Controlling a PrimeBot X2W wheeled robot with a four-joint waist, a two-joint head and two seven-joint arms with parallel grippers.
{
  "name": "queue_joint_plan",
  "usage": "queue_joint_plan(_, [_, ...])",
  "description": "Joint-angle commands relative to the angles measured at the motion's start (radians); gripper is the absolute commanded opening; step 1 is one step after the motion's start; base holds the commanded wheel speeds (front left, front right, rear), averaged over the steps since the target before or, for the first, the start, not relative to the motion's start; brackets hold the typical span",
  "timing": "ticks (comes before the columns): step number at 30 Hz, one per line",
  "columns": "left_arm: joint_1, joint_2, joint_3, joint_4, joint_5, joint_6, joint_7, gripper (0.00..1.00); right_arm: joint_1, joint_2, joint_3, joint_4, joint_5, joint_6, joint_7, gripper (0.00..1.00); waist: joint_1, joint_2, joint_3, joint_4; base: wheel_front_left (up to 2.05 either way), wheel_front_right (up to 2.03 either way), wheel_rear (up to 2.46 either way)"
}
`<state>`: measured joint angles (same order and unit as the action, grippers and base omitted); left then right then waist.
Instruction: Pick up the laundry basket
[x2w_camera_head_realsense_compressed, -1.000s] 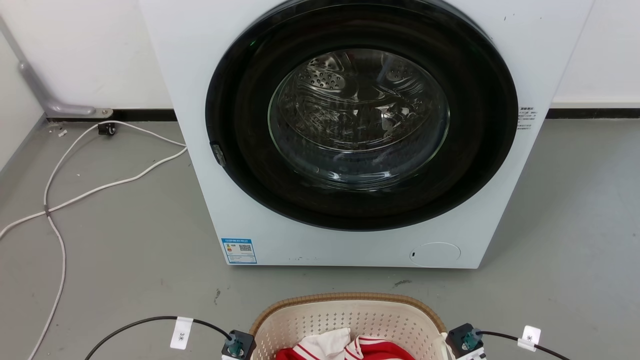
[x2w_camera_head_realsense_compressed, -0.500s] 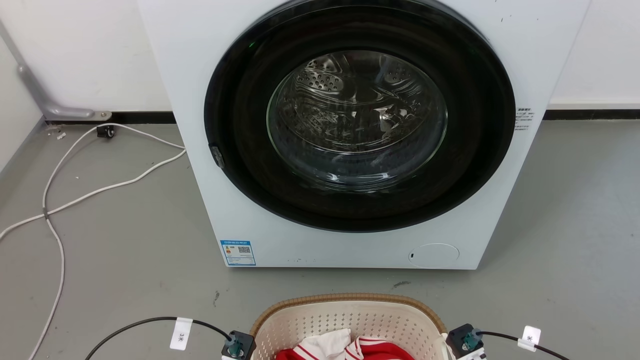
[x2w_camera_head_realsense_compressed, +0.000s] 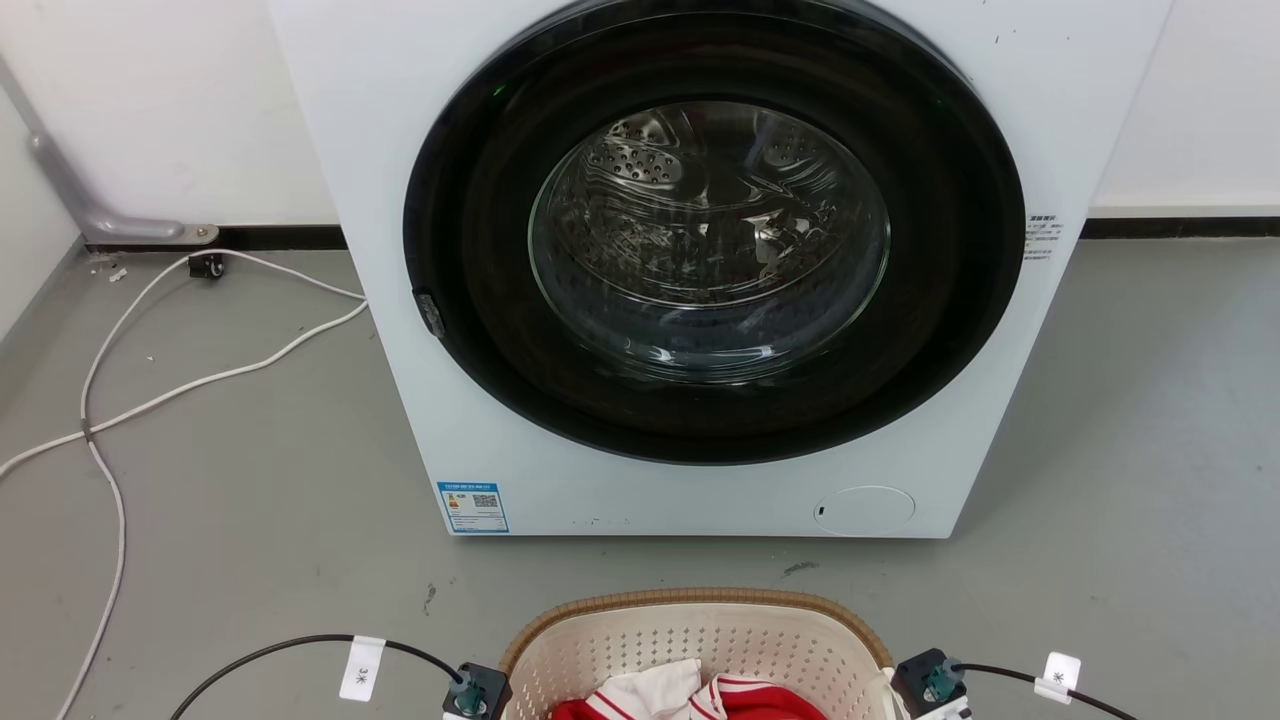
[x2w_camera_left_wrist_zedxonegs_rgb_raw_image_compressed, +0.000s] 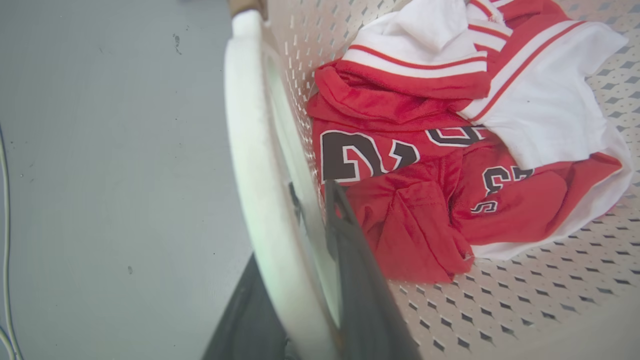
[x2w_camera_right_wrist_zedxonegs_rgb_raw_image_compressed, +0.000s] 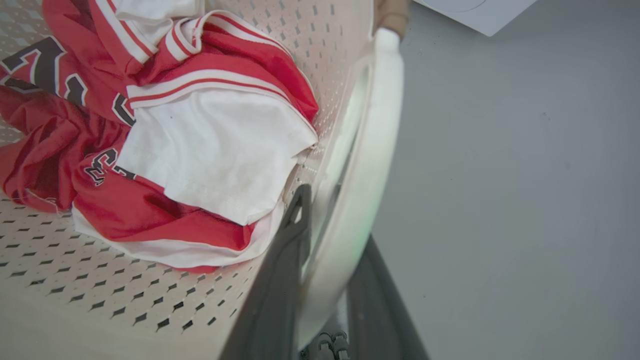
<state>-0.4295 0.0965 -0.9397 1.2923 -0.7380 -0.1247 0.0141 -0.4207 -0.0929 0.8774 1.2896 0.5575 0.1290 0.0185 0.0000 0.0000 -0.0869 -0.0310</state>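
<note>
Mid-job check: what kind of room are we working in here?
Likely a laundry room or utility area: a front-loading washer stands on a grey floor, and a laundry basket holding red-and-white clothes is in front of it.

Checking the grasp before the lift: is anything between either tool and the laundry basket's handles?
Nothing visible. The left tool straddles the laundry basket at its left handle, and the right tool straddles its right handle. The red-and-white clothes lie inside the basket, not between tool and handle.
</note>
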Motion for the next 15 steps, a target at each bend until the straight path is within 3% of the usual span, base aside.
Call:
queue_joint_plan(1, [-0.003,0.002,-0.008,-0.008,0.003,-0.009,-0.014,0.0,-0.007,0.0,0.01,-0.003,-0.003,0.003,0.002,0.0,0.0,0.0,0.001,0.0,0.0,0.0,0.0])
queue_joint_plan(15, [0.001,0.003,-0.017,-0.008,-0.01,-0.009,-0.011,0.0,-0.003,-0.003,0.026,-0.003,0.01,0.003,0.004,0.0,0.0,0.0,0.0,0.004,0.0,0.0,0.0])
